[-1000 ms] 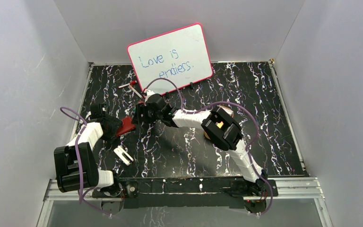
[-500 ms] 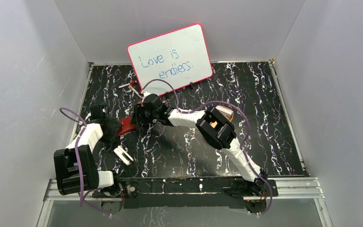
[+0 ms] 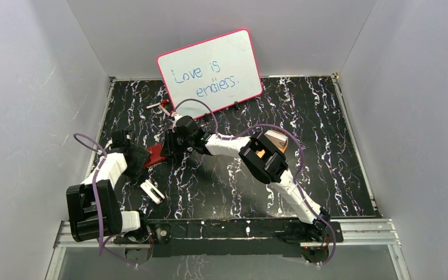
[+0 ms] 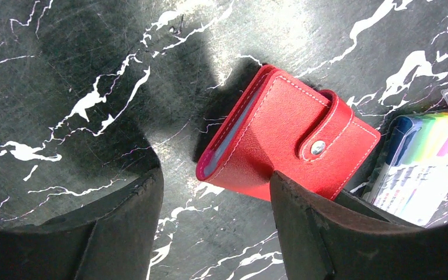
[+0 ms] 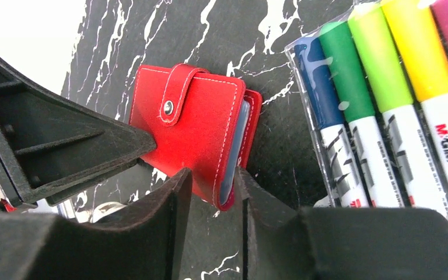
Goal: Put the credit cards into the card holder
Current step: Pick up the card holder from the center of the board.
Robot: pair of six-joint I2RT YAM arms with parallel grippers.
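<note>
Card holder [image 5: 195, 128] (snapped shut), markers [image 5: 385, 87] beside

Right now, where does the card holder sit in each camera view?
Top external: card holder, left of centre, a small red patch.
Left wrist: card holder, centre-right, closed, snap facing up.
Right wrist: card holder, centre-left, closed.
Shared landmark: marker set, beside it in both wrist views; not made out from above.

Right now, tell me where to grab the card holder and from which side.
Pinch the card holder across its two covers, probably at the open end where the sleeves show, coming in from that side. It is snapped shut, so the covers are flat, parallel faces. The snap tab wraps a neighbouring edge and would get in the way there.
</note>
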